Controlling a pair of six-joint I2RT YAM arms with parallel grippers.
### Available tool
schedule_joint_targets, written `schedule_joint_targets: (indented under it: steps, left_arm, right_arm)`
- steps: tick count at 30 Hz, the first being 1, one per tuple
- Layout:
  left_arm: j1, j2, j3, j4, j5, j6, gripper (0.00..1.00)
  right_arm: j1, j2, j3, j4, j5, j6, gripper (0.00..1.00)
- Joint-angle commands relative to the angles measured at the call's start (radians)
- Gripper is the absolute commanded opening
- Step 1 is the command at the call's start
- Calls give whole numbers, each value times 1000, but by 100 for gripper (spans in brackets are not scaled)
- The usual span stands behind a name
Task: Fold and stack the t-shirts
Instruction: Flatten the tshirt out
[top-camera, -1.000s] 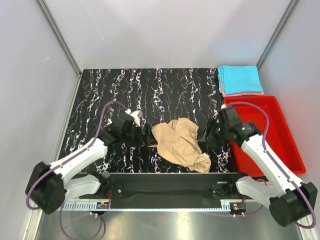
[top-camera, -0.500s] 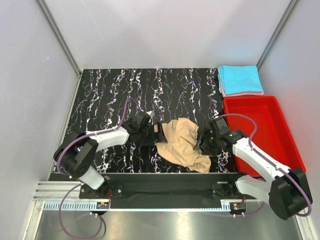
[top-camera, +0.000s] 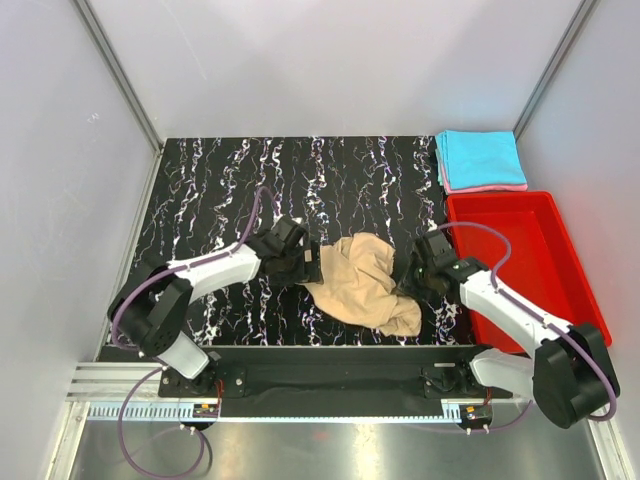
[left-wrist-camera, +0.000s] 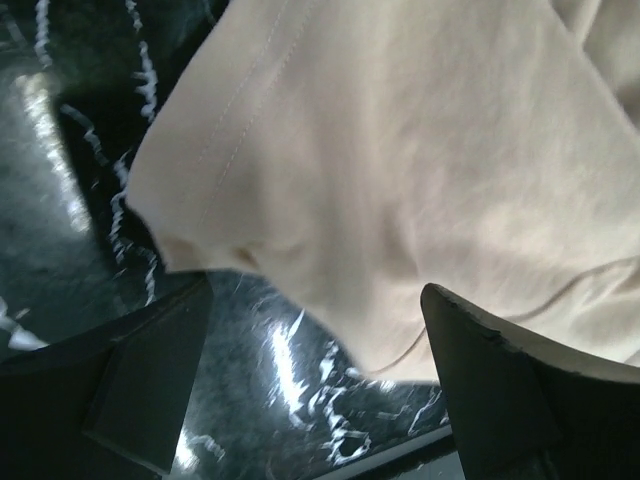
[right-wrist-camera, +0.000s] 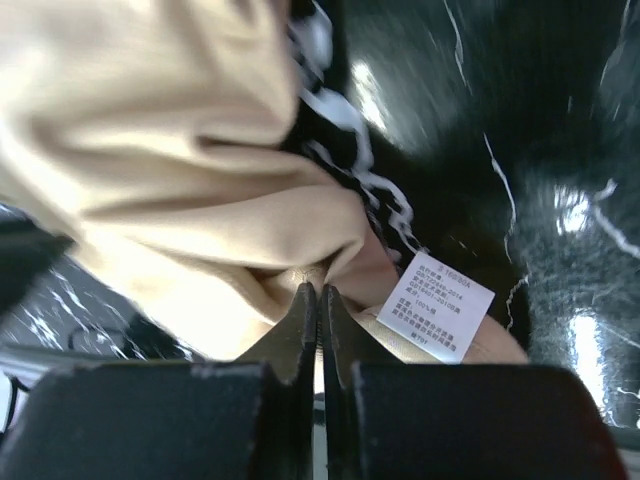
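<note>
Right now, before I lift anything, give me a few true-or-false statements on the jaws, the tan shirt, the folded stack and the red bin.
1. The right jaws are closed, pinching the tan t-shirt beside its white label. True.
2. The left jaws are clamped on the shirt as well. False: they stand wide open at the shirt's left edge.
3. The tan t-shirt lies folded flat. False: it is a crumpled heap between the two arms.
4. The cyan t-shirt lies folded on top of the pink one at the far right corner. True.
5. The red bin holds a shirt. False: no cloth shows in it.
</note>
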Motion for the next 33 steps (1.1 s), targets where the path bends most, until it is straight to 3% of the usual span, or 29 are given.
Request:
schedule_joint_targets:
  steps: [1,8,21,26,30,31,33]
  left_arm:
    - [-1,-108,72,-126,-63,111,92]
    - [0,-131,-15,-65,54,187,88]
    - [0,-109,-109,66,127,121,75]
    - [-1,-66,-162,210,185,55,66]
    - [0,18,-118,204,156,1,40]
    - [0,29,-50,137,142,7,21]
    - [0,35,47,49,124,39,2]
  right_arm:
    - [4,-59,139,-68,133,-71,0]
    - [6,-150,276,-168,180,-91,0]
    - [5,-184,267,-147,153,-88,0]
    - [5,-185,263,-145,163,-90,0]
    - [5,-184,296,-156,201,-85,0]
    - [4,-175,317,-165,210,-85,0]
    - [4,-153,423,-177,238,-106,0]
